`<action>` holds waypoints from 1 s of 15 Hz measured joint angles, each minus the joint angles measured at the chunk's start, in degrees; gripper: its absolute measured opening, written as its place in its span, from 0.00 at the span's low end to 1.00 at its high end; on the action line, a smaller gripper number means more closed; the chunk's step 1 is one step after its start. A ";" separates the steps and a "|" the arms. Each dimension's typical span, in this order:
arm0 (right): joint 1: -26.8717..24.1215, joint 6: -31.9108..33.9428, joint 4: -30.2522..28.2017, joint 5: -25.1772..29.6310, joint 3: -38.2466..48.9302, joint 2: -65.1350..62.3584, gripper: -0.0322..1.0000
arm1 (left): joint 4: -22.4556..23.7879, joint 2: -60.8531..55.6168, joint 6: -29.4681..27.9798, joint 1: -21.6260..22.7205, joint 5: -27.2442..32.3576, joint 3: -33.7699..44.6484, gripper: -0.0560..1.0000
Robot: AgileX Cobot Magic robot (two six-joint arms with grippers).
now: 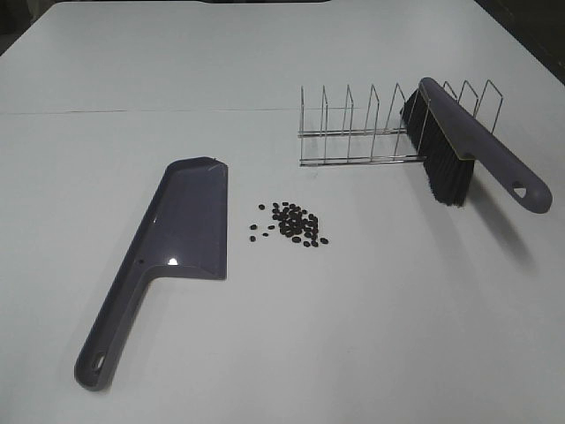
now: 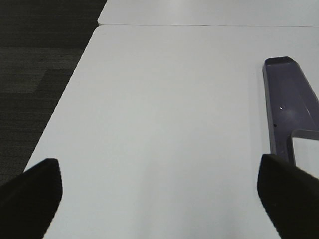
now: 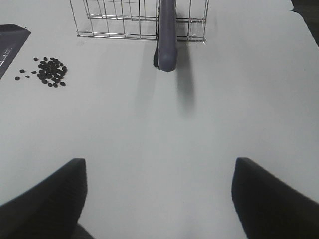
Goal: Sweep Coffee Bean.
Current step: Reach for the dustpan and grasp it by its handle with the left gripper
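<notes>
The coffee beans (image 1: 291, 223) lie in a loose dark cluster on the white table, just right of the purple dustpan (image 1: 177, 238). The dustpan lies flat with its handle toward the front left. The purple brush (image 1: 468, 146) leans in the wire rack (image 1: 353, 132), black bristles down and handle sticking out to the right. No gripper shows in the exterior view. My left gripper (image 2: 159, 196) is open and empty above bare table, with the dustpan (image 2: 289, 104) off to its side. My right gripper (image 3: 159, 199) is open and empty, facing the brush handle (image 3: 167, 35) and the beans (image 3: 47, 71).
The wire rack (image 3: 119, 20) stands on the table behind the beans. A seam (image 1: 132, 112) runs across the table at the back. In the left wrist view the table edge (image 2: 65, 94) borders dark floor (image 2: 35, 59).
</notes>
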 joint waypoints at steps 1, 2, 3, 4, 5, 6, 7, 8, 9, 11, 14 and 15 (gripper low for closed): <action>0.00 0.17 0.00 0.00 0.00 0.00 0.74 | 0.00 0.00 0.00 0.00 0.00 0.00 0.98; 0.00 0.17 0.00 0.00 0.00 0.00 0.74 | 0.00 0.00 0.00 0.00 0.00 0.00 0.98; 0.00 0.17 0.00 0.00 0.00 0.00 0.74 | 0.00 0.00 0.00 0.00 0.00 0.00 0.98; 0.00 0.17 0.00 0.00 0.00 0.00 0.74 | 0.00 0.00 0.00 0.00 0.00 0.00 0.98; 0.00 0.17 0.00 0.00 0.00 0.00 0.74 | 0.00 0.00 0.00 0.00 0.00 0.00 0.98; 0.00 0.17 0.00 0.00 0.00 0.00 0.74 | 0.00 0.00 0.00 0.00 0.00 0.00 0.98; 0.00 0.17 0.00 0.00 0.00 0.00 0.74 | 0.00 0.00 0.00 0.00 0.00 0.00 0.98; 0.00 0.17 0.00 0.00 0.00 0.00 0.74 | 0.00 0.00 0.00 0.00 0.00 0.00 0.97; 0.00 0.17 0.00 0.00 0.00 0.00 0.74 | 0.00 0.00 0.00 0.00 0.00 0.00 0.97; 0.00 0.23 0.00 0.00 0.00 0.00 0.74 | 0.00 0.00 0.00 0.00 0.00 0.00 0.97; 0.00 0.23 0.00 0.00 0.00 0.00 0.74 | 0.00 0.00 0.00 0.00 0.00 0.00 0.97; 0.00 0.23 0.00 0.00 0.00 0.00 0.74 | 0.00 0.00 0.00 0.00 0.00 0.00 0.97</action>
